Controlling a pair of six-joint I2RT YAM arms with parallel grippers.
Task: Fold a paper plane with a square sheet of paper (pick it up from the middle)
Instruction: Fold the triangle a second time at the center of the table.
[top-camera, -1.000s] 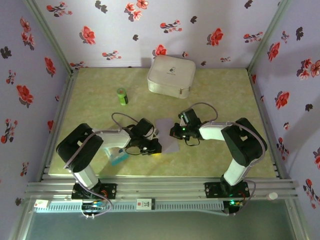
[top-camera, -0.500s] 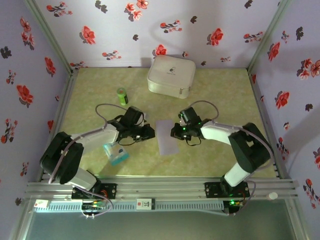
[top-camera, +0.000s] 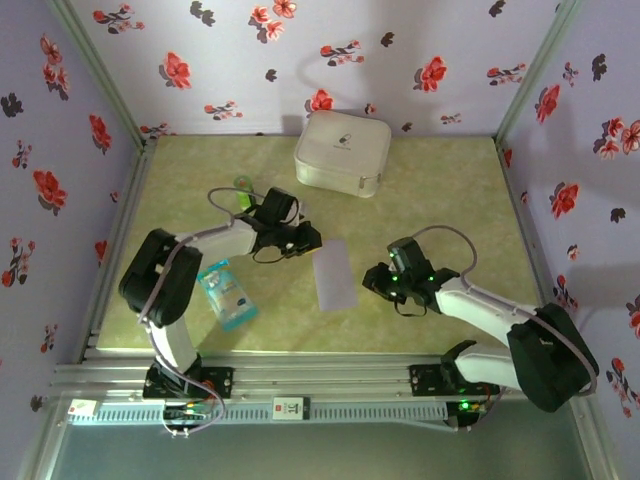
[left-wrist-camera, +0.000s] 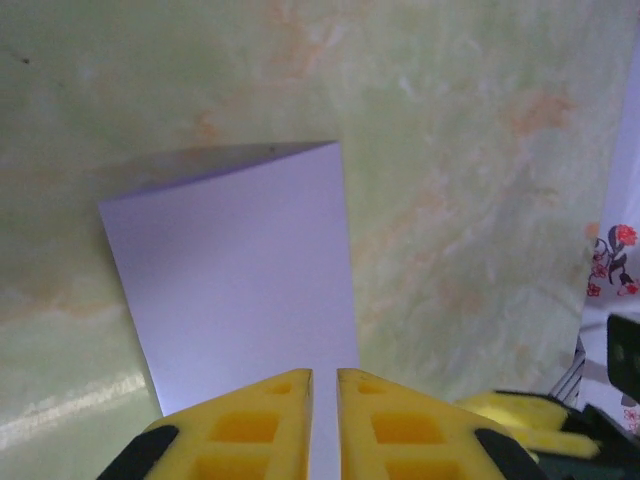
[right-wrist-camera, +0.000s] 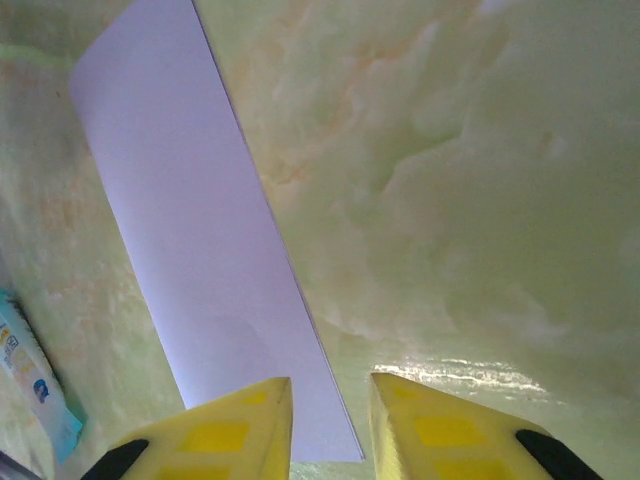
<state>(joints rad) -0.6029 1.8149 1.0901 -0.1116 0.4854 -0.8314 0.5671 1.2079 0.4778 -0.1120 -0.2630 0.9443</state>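
Paper (top-camera: 334, 274) lies flat near the middle of the worktop (top-camera: 450, 200). It shows as a pale lavender oblong, longer than wide, with its long sides running from the near edge toward the far edge at a slight tilt. Left gripper (top-camera: 305, 239) sits at the sheet's far-left corner. In the left wrist view its yellow fingers (left-wrist-camera: 270, 420) are drawn together with only a thin slit between them, and the paper (left-wrist-camera: 235, 270) runs from under the fingertips outward. I cannot tell whether the fingers pinch the sheet or just stand over it. There is a faint shadow along the paper's far edge in that view. Right gripper (top-camera: 378, 281) is to the right of the sheet and apart from it, low over the worktop. In the right wrist view its fingers (right-wrist-camera: 240, 420) stand apart with the paper's near end visible between them, nothing is held, and the paper's (right-wrist-camera: 200, 270) corner ends in that gap. Blue-and-white packet (top-camera: 227, 295) lies left of the sheet toward the near-left, well apart from it. White case (top-camera: 342, 150) sits at the far edge, centre. Green bottle (top-camera: 243, 190) stands just behind the left arm and is partly hidden.
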